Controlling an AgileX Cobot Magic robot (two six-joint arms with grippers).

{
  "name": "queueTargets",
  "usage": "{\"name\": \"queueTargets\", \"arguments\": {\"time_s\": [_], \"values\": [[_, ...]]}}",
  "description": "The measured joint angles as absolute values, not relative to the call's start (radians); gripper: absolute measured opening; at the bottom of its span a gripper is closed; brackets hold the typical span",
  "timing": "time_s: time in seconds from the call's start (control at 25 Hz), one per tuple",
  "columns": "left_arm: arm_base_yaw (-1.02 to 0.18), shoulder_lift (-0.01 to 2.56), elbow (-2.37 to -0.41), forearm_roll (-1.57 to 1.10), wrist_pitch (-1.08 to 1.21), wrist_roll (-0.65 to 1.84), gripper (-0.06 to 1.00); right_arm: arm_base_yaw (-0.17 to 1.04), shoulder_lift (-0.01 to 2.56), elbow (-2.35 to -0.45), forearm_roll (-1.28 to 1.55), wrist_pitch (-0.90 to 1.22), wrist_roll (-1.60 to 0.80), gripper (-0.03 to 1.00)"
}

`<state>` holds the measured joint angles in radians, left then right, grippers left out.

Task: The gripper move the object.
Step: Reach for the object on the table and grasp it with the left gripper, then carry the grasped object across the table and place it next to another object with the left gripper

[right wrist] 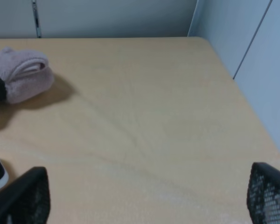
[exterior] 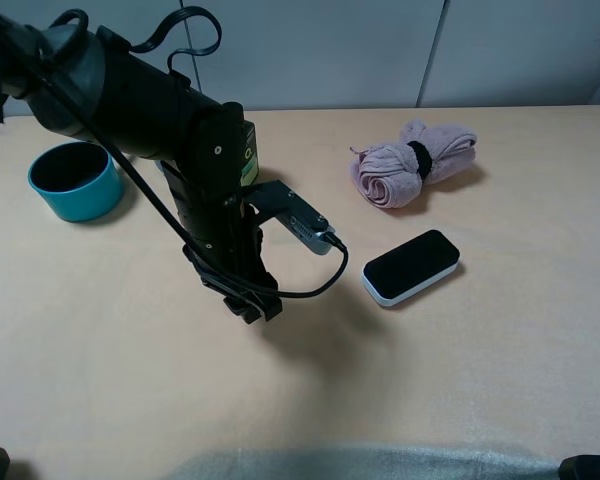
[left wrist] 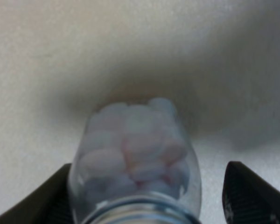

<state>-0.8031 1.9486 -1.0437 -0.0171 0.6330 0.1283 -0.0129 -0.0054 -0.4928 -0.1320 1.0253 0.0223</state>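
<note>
Left wrist view looks straight down the left gripper (left wrist: pixel 149 168). Its jaws stand open around the jar (left wrist: pixel 136 158). One dark finger (left wrist: pixel 46 200) looks to be against the glass, while the other (left wrist: pixel 252 196) sits apart from it with a strip of tabletop showing between, so nothing is clamped. The jar is small and clear, packed with pale whitish-pink tablets, its silver cap nearest the camera. Whether it stands or lies I cannot tell.

From the high camera, the left gripper (exterior: pixel 252 300) is lowered to the table (exterior: pixel 460 380) a little left of centre, and the black arm hides the jar beneath it. To its right lies a black device with a white edge (exterior: pixel 411 266). Farther back on the right is a rolled pink towel (exterior: pixel 412 163), and at the far left a teal cup (exterior: pixel 75 180).

The right gripper (right wrist: pixel 147 170) is spread wide with nothing between its fingers, over bare table at the right side.
</note>
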Motion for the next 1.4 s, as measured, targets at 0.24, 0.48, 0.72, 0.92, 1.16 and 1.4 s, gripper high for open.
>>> {"name": "queueTargets", "arguments": {"time_s": [0.24, 0.48, 0.72, 0.92, 1.16, 1.4], "values": [[-0.803, 1.949, -1.044, -0.017, 0.644, 0.128, 0.71, -0.013, -0.005, -0.493, -0.132, 1.025, 0.022, 0.64], [-0.803, 1.949, -1.044, -0.017, 0.651, 0.128, 0.68, -0.013, -0.005, -0.493, -0.132, 1.025, 0.022, 0.64], [-0.803, 1.949, -1.044, -0.017, 0.666, 0.124, 0.52, -0.013, -0.005, -0.493, -0.132, 1.025, 0.022, 0.64], [-0.803, 1.949, -1.044, -0.016, 0.662, 0.119, 0.38, -0.013, -0.005, -0.493, -0.132, 1.025, 0.022, 0.64], [-0.803, 1.949, -1.044, -0.015, 0.619, 0.118, 0.38, -0.013, -0.005, -0.493, -0.132, 1.025, 0.022, 0.64], [-0.803, 1.949, -1.044, -0.014, 0.614, 0.118, 0.38, -0.013, -0.005, -0.493, -0.132, 1.025, 0.022, 0.64]]}}
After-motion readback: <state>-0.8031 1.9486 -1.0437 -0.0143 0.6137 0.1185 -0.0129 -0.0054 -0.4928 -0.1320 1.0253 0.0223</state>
